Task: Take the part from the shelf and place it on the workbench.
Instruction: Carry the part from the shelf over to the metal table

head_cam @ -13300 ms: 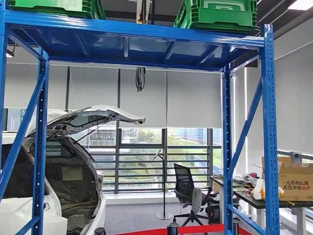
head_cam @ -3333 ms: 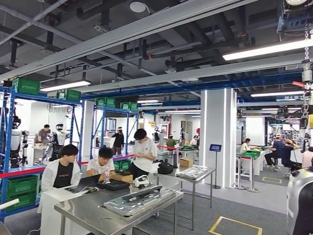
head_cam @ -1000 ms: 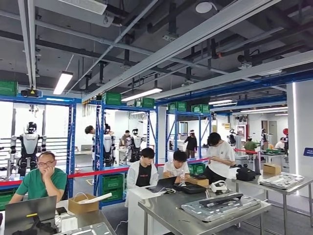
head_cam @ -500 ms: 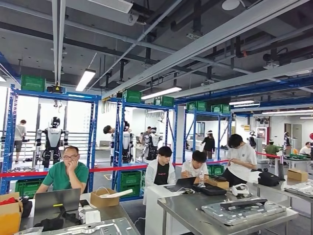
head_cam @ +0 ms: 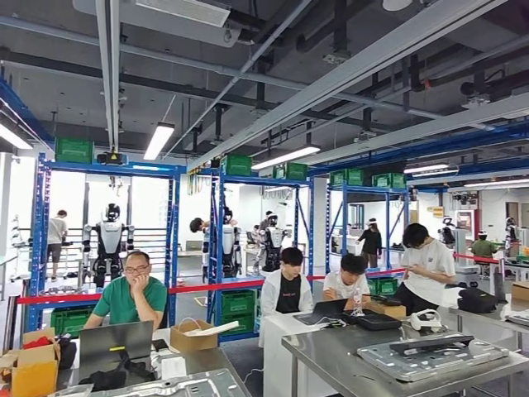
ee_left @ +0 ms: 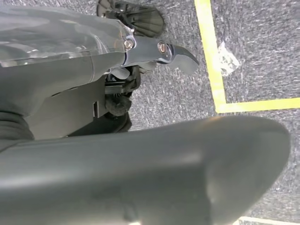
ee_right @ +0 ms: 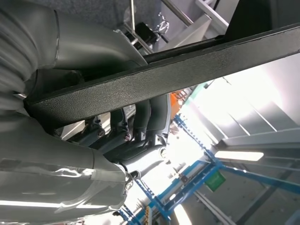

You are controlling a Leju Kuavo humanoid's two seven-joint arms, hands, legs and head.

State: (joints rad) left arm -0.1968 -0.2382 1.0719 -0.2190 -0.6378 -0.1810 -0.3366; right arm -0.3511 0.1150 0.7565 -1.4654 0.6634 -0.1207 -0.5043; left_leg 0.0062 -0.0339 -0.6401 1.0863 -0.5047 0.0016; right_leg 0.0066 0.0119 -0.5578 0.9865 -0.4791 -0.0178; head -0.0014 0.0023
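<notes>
- Robotics workshop or lab: blue racks (head_cam: 169, 240) with green crates (head_cam: 73, 150) at mid-left
- Humanoid robots (head_cam: 110, 244) behind
- Steel workbenches (head_cam: 336, 351) lower right, people at laptops (head_cam: 116, 341)

Bright ceiling lights (head_cam: 157, 141), glaring windows (head_cam: 17, 198); wrist views blurred up close.

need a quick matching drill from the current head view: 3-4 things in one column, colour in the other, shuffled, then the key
Things:
1. crate on top of the left rack
2. barrier tape strung across the racks
3. cardboard box at the left edge
4. shirt of the person at the laptop

Colours:
A. red
B. brown
C. green
D. teal-green

Pairs: 1-C, 2-A, 3-B, 4-D
</notes>
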